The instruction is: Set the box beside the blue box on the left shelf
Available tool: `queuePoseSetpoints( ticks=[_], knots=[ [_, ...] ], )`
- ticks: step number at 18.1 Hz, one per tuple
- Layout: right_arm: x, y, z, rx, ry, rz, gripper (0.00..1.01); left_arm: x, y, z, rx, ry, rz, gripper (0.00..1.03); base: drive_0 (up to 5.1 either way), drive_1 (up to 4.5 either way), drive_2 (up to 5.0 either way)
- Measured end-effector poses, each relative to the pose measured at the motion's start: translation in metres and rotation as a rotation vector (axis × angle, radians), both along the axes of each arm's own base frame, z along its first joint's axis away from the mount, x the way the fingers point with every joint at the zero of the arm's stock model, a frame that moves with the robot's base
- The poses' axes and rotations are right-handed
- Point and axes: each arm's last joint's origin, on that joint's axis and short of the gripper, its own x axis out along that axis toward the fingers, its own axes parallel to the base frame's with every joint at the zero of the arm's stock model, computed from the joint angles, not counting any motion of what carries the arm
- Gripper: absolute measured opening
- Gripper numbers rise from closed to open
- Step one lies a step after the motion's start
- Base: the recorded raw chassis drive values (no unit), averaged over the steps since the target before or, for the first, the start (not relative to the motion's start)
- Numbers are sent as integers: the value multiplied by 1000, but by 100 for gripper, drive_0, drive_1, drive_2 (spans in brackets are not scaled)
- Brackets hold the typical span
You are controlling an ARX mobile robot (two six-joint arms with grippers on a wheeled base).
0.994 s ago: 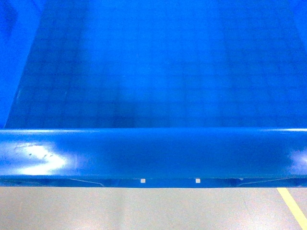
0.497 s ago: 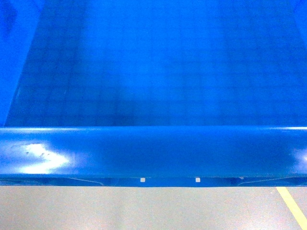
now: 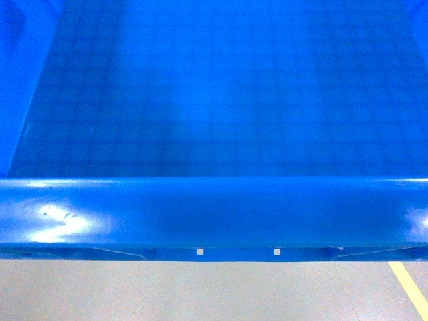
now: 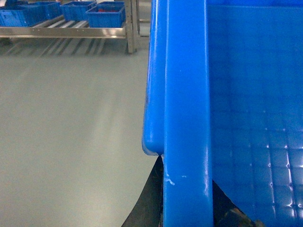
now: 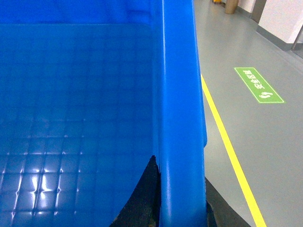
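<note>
Transport explains the hold: the box [image 3: 214,100] rides above the floor [image 3: 200,291], each end effector's dark fingers [image 4: 147,208] straddling a side rim, left [image 4: 185,208] and right [image 5: 182,203] clamped. The shelf [image 4: 66,32] sits far off at 10 o'clock.

head close above box [image 3: 214,100], wrists flanking

Left gripper [image 4: 187,208] jaws astride the box [image 3: 214,214] rim; right gripper [image 5: 182,208] jaws likewise, opposite side
</note>
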Motion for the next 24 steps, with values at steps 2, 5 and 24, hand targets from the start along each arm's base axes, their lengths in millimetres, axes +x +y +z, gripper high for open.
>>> queuePoseSetpoints(
  ticks=[2,5,24],
  knots=[
    [0,0,0,0,-1,0,10,0,0,0,0,1,0,7,3,413,-408],
    [0,0,0,-1,4,0,10,0,0,-1,1,4,0,7,1,411,-410],
    [0,0,0,-2,5,-1,10,0,0,-1,2,6,-1,7,-1,411,-413]
  ],
)
